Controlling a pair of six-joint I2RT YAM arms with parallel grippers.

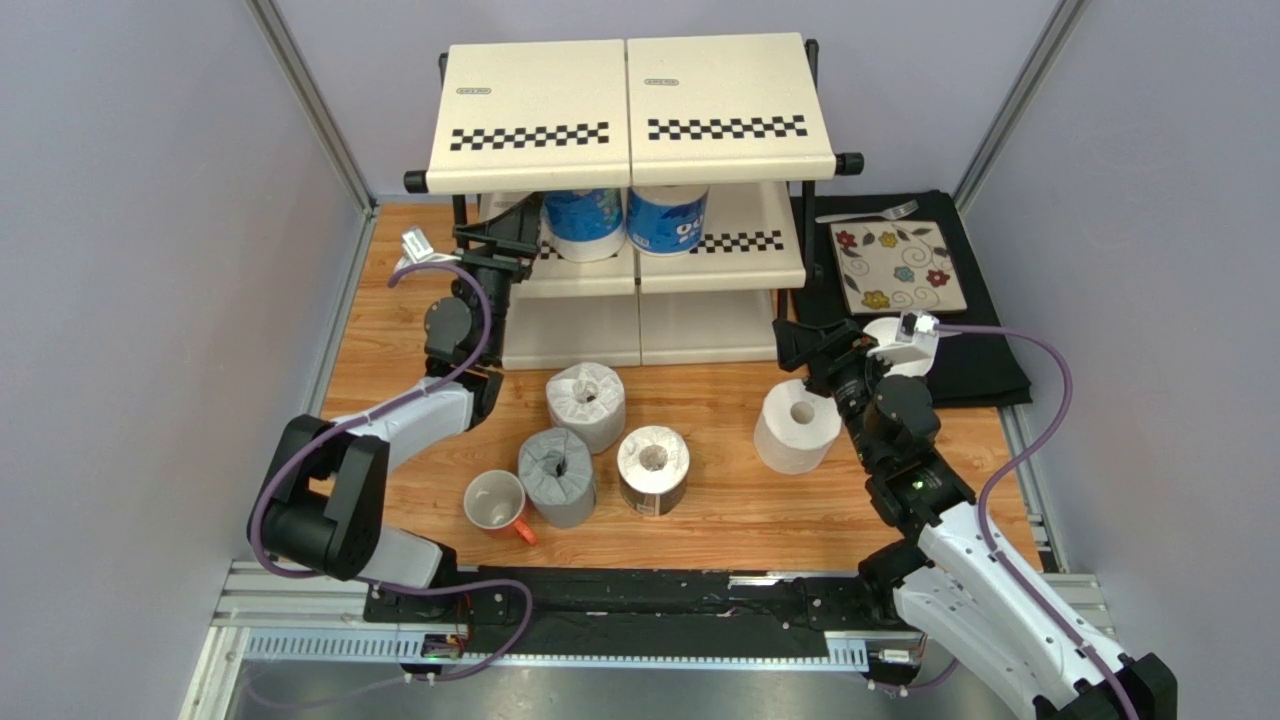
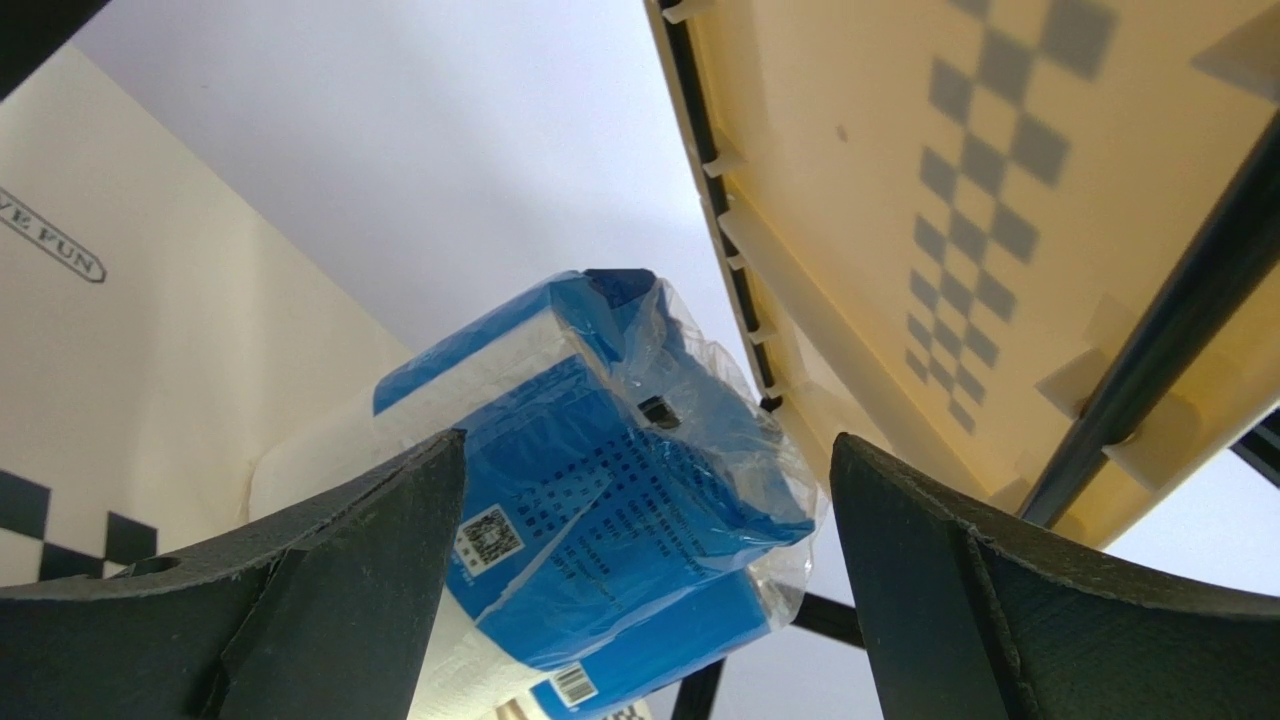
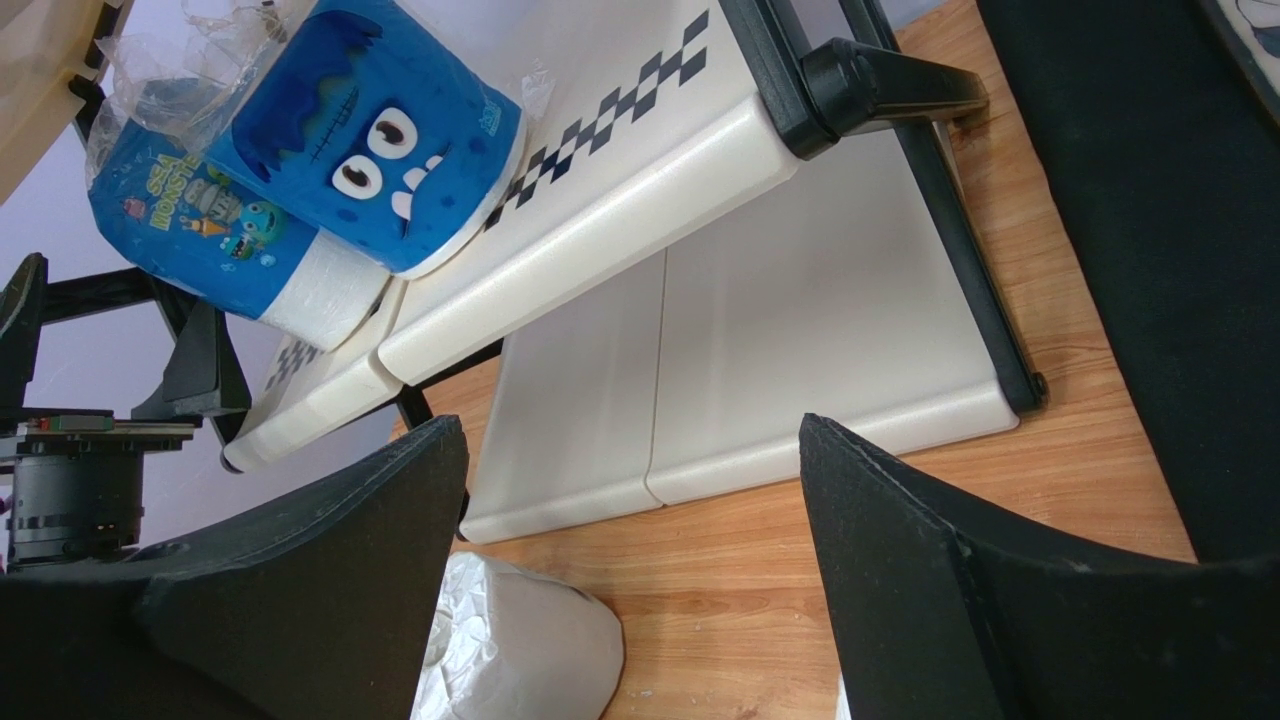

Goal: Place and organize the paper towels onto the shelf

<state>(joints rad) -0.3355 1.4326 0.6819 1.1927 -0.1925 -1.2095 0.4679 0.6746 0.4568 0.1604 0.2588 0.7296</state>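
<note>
The shelf [image 1: 631, 113] stands at the back, with two blue-printed wrapped paper towels [image 1: 583, 222] [image 1: 667, 218] on its middle tier. My left gripper [image 1: 508, 240] is open at the left one, which sits between its fingers in the left wrist view [image 2: 601, 495]; the right finger stands clear of it. Four rolls stand on the table: a white one [image 1: 586, 405], a grey one [image 1: 558, 474], a dark-wrapped one [image 1: 654, 468] and a plain white one [image 1: 796, 425]. My right gripper [image 1: 796, 348] is open and empty, just behind the plain white roll.
A white mug with an orange handle [image 1: 496, 504] stands left of the grey roll. A black mat [image 1: 984, 360] with a floral tile [image 1: 899, 267] and a fork [image 1: 869, 212] lies right of the shelf. Grey walls close both sides.
</note>
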